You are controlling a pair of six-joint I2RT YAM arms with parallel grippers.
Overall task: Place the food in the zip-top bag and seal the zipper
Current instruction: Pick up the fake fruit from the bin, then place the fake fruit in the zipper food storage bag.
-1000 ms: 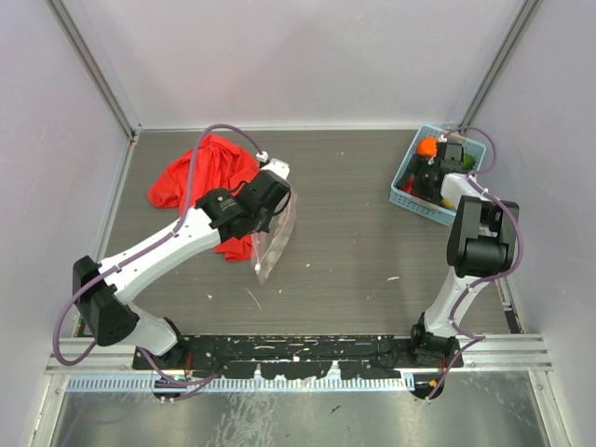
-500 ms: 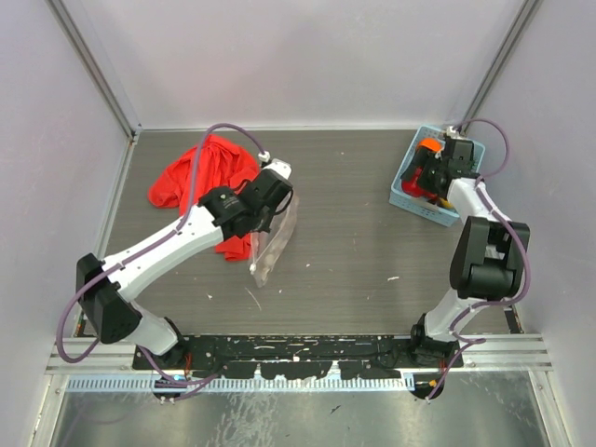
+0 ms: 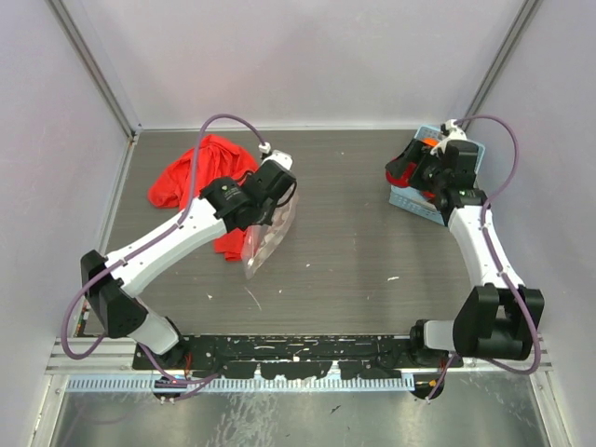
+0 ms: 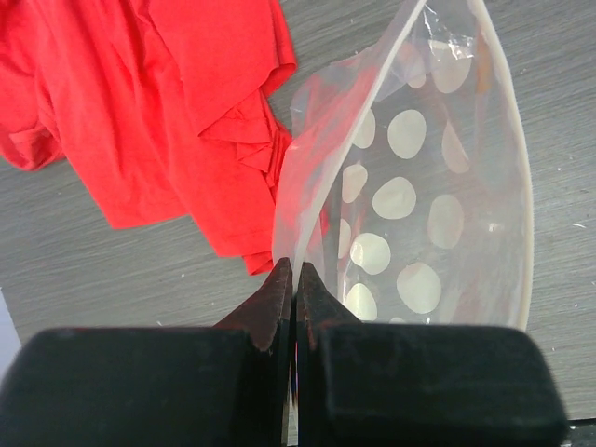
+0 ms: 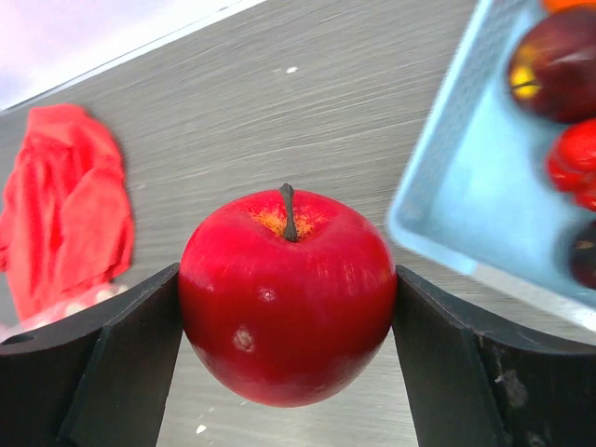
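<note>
My left gripper (image 3: 270, 207) (image 4: 294, 272) is shut on one lip of the clear dotted zip-top bag (image 3: 264, 237) (image 4: 419, 196) and holds it up, its mouth gaping open. The whitish zipper strip (image 4: 510, 158) runs round the open mouth. My right gripper (image 3: 402, 173) (image 5: 289, 298) is shut on a glossy red apple (image 5: 289, 293) (image 3: 399, 174) and holds it in the air just left of the light blue basket. More food lies in the basket: a dark purple piece (image 5: 559, 65) and a red piece (image 5: 575, 158).
The light blue basket (image 3: 410, 197) (image 5: 466, 186) stands at the back right. A crumpled red cloth (image 3: 191, 177) (image 4: 140, 102) (image 5: 65, 205) lies at the back left, just beyond the bag. Grey walls and metal posts enclose the table.
My right gripper has lifted the red apple out of the basket and carried it left. My left gripper has raised the bag a little and shifted it slightly.
</note>
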